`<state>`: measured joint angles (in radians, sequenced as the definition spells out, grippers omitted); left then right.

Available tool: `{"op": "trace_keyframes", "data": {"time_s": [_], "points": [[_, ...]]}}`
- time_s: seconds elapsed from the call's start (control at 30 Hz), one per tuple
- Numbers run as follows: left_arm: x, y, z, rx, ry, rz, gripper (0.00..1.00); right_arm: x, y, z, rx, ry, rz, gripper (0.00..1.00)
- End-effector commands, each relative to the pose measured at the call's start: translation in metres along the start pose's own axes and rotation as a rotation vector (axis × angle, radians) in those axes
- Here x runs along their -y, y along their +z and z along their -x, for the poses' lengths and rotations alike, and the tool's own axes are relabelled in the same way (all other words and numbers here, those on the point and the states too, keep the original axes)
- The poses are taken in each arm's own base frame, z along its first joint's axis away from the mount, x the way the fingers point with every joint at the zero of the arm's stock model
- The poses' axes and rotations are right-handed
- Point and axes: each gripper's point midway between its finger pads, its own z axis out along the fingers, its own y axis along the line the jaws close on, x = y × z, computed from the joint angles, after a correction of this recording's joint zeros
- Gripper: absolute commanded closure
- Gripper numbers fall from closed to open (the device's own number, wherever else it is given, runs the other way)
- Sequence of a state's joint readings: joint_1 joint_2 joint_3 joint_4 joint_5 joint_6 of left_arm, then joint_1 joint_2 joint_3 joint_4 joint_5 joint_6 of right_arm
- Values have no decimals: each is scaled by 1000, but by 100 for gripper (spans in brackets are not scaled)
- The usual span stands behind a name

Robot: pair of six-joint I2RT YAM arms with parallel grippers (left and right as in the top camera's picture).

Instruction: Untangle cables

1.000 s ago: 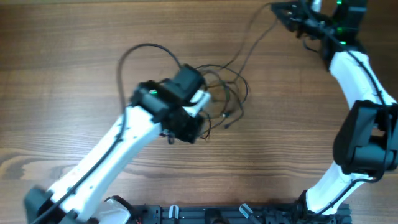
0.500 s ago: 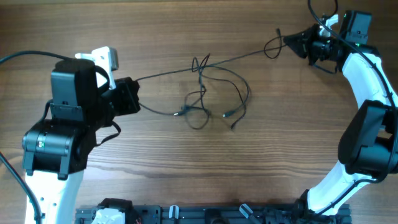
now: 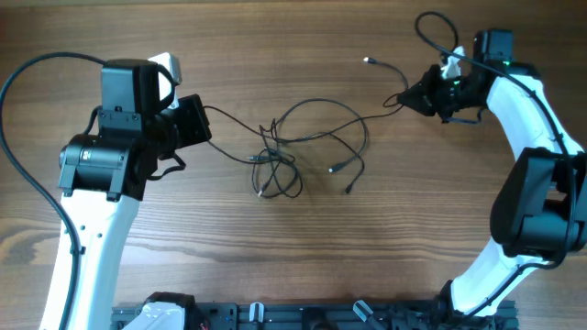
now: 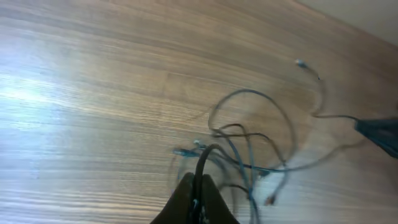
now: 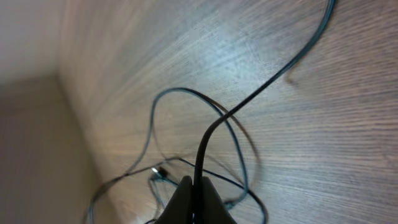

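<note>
Several thin black cables (image 3: 272,158) lie knotted together mid-table, with loops spreading right to small plug ends (image 3: 336,170). My left gripper (image 3: 198,129) is left of the knot, shut on one strand that runs to the tangle; in the left wrist view that strand (image 4: 205,158) rises from between the closed fingers (image 4: 186,190). Right of the tangle, my right gripper (image 3: 418,97) is shut on the same strand (image 5: 205,140). That strand's free end, with a silvery plug (image 3: 367,60), curls away toward the far side.
A thick black arm cable (image 3: 27,82) arcs out left of the left arm, and another (image 3: 436,26) loops above the right wrist. Black fixtures (image 3: 303,316) line the table's near edge. Bare wood surrounds the tangle.
The left arm pulled back from over the tangle to the left, keeping its strand. The right gripper came down and nearer from the far edge. The knot slid slightly left and nearer.
</note>
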<state>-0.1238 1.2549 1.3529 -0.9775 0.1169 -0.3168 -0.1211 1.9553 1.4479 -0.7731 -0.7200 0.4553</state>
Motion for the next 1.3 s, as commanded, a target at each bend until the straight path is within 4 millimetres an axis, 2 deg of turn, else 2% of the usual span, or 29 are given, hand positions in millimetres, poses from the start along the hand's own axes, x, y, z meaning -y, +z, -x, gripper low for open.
{"op": "trace_keyframes", "data": {"time_s": [0.0, 0.07, 0.17, 0.3, 0.43, 0.63, 0.77, 0.8, 0.83, 0.93, 1.1, 1.2, 1.27], "points": [[-50, -9, 9, 77, -69, 274, 95, 14, 5, 3, 31, -68, -130, 96], [-56, -10, 7, 80, -96, 306, 95, 17, 7, 1, 34, -75, -164, 96], [-48, -8, 5, 60, -98, 260, 96, 17, 10, -1, 34, -89, -187, 96], [-48, -7, 6, 63, -93, 261, 95, 13, 14, -4, 25, -107, -191, 96], [-59, -5, 8, 74, -91, 327, 93, 13, 15, -6, 22, -110, -192, 96], [-67, 21, -2, -21, -87, 369, 96, 13, 16, -8, 13, -106, -196, 96], [-59, 35, -10, -78, -93, 321, 95, 14, 15, -9, 11, -105, -197, 96], [-56, 37, -12, -91, -95, 304, 91, 14, 15, -9, 11, -104, -197, 96], [-50, 41, -15, -117, -100, 264, 79, 13, 16, -9, 11, -105, -197, 96], [-41, 47, -21, -155, -107, 213, 73, 13, 16, -9, 11, -105, -197, 96], [-22, 71, -39, -282, -134, 102, 50, 13, 16, -9, 10, -105, -197, 96], [-16, 88, -52, -369, -154, 61, 47, 16, 15, -8, 17, -106, -211, 96], [-14, 101, -62, -420, -156, 61, 49, 27, 12, -2, 49, -107, -283, 92]]}}
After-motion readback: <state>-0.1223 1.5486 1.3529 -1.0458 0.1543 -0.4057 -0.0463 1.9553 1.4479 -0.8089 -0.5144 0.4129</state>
